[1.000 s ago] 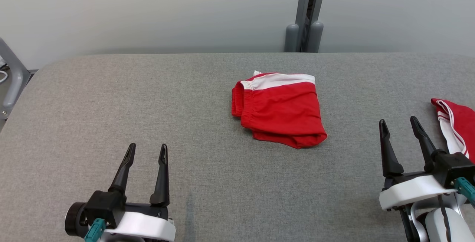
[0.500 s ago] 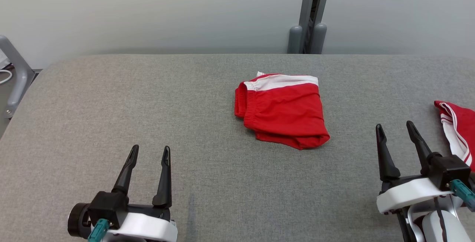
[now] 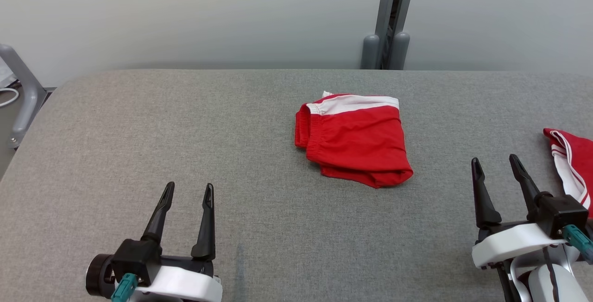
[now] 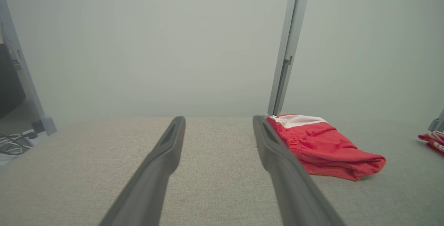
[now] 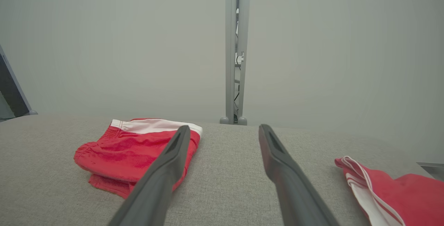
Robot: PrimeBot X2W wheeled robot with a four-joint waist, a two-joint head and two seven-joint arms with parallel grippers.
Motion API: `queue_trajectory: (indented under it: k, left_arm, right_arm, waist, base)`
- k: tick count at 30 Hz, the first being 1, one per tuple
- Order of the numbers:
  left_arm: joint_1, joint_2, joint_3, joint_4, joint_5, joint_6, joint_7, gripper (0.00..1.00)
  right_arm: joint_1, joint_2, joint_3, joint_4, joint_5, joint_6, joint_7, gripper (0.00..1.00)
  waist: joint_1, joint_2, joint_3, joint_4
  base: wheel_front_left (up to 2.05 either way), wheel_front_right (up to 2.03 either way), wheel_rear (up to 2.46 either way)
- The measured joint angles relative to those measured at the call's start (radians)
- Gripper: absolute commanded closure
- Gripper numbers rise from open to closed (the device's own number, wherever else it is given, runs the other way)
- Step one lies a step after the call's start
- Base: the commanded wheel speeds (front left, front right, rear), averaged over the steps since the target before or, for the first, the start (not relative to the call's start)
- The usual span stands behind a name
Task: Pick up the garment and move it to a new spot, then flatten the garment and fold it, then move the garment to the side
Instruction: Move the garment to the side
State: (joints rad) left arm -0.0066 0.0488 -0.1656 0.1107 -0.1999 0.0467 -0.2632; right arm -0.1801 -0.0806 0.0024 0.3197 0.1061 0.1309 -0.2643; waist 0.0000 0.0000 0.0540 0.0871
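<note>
Presumably the step in hand is sliding the folded red shorts (image 3: 356, 137), lying mid-way across the table (image 3: 139, 121), aside. Head view: left gripper (image 3: 190, 185) and right gripper (image 3: 494, 158) sit low at the near edge, fingers forward, both spread wide and empty. Left wrist view: shorts (image 4: 322, 146) ahead-right, well apart from the level fingers. Right wrist view: shorts ahead-left, a second red garment (image 5: 392, 188) near on the right; pinch all layers at one edge, and avoid that neighbour.

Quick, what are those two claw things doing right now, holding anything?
The left gripper is open, holding nothing.
The right gripper is open, holding nothing.
</note>
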Motion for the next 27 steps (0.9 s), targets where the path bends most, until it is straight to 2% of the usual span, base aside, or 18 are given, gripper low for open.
queue_trajectory:
  k: [24,27]
  left_arm:
    - [-0.001,0.0,0.005,0.008,0.002,-0.002,0.0,0.0]
    - [-0.003,0.001,0.0,0.008,0.002,-0.002,0.0,0.0]
  right_arm:
    - [-0.002,0.005,-0.004,0.022,0.014,0.0,0.0,0.0]
    - [-0.008,0.012,-0.023,0.05,0.117,0.0,0.002,0.0]
  waist:
    - [0.0,0.0,0.008,0.011]
    - [0.0,0.0,0.016,0.016]
  base:
    - [0.0,0.0,0.0]
    - [0.0,0.0,0.0]
